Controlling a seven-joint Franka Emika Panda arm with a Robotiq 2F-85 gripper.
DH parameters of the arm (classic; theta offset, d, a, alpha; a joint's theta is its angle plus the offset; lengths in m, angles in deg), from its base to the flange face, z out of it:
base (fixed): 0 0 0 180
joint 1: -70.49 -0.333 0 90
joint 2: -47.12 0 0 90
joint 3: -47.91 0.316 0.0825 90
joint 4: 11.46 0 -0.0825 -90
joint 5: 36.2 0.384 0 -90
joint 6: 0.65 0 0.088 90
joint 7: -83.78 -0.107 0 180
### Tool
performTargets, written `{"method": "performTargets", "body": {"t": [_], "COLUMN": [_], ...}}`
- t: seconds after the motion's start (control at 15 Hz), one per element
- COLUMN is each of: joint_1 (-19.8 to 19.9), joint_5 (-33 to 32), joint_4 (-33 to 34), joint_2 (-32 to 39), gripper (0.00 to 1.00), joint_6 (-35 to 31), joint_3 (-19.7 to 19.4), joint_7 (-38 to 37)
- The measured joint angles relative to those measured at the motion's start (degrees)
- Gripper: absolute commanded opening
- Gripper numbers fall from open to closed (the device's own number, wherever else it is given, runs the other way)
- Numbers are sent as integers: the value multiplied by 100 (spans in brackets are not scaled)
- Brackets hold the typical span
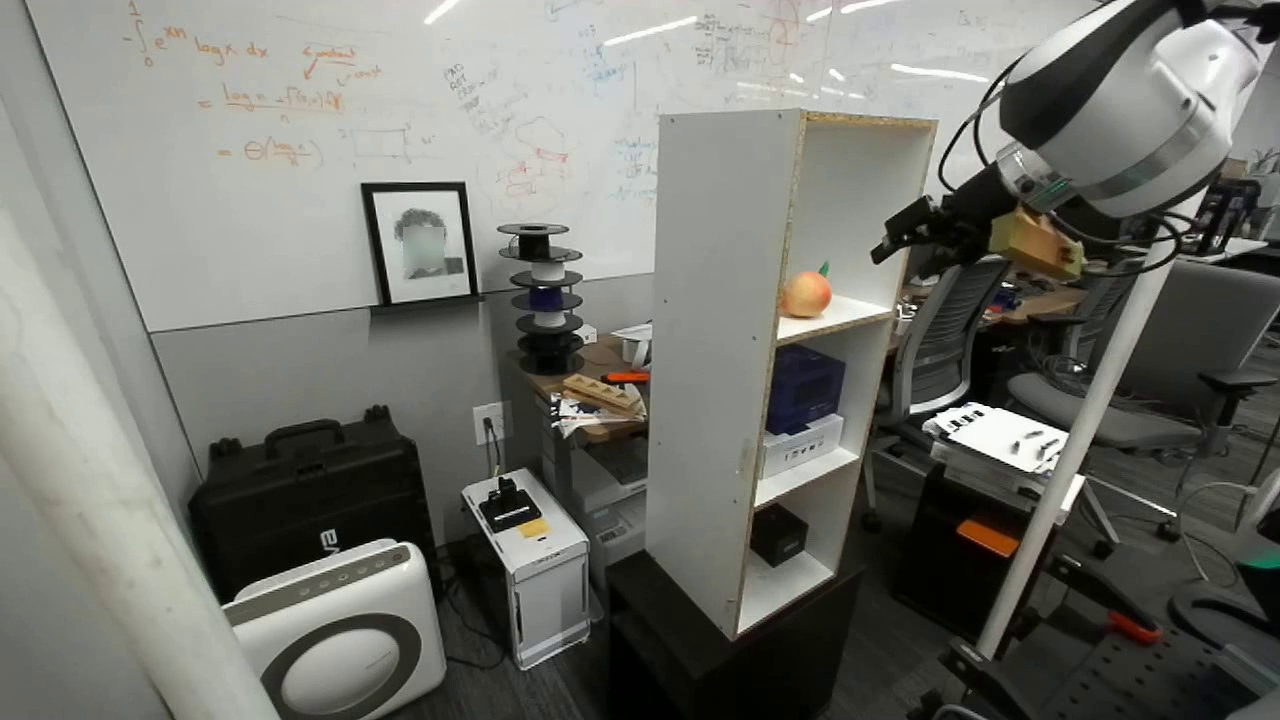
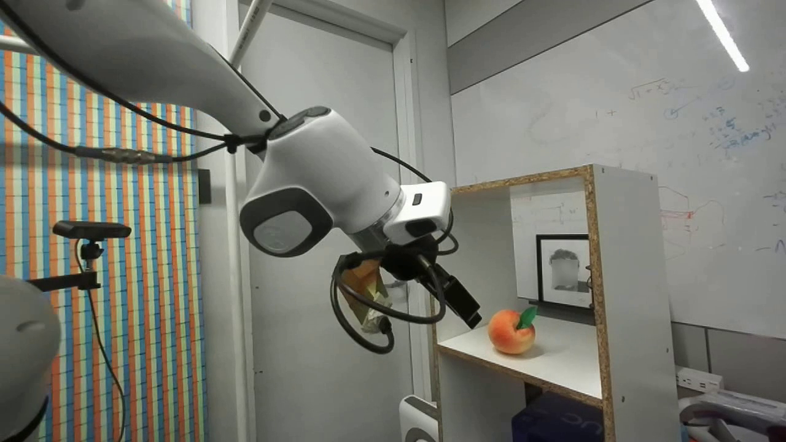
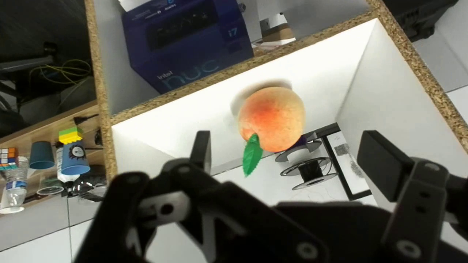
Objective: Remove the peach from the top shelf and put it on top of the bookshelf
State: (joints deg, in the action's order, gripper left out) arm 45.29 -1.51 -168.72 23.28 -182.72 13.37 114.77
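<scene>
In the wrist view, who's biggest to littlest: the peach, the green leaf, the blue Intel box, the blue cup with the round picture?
1. Blue Intel box
2. Peach
3. Green leaf and blue cup: too close to rank. The leaf looks longer, the cup wider, though seemingly farther away.

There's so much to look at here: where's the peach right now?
In an exterior view, right of centre, the peach sits on the top shelf of the white bookshelf, one level above the blue box.
</scene>
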Motion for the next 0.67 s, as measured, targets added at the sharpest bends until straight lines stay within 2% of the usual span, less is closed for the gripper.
{"method": "performTargets", "body": {"t": [0.2, 0.67], "joint_1": [-1333, -4159], "joint_5": [306, 287], "joint_4": [255, 871], "joint_2": [256, 579], "gripper": [100, 100], "joint_6": [-292, -507], "joint_3": [-896, -3947], "joint_7": [19, 141]}}
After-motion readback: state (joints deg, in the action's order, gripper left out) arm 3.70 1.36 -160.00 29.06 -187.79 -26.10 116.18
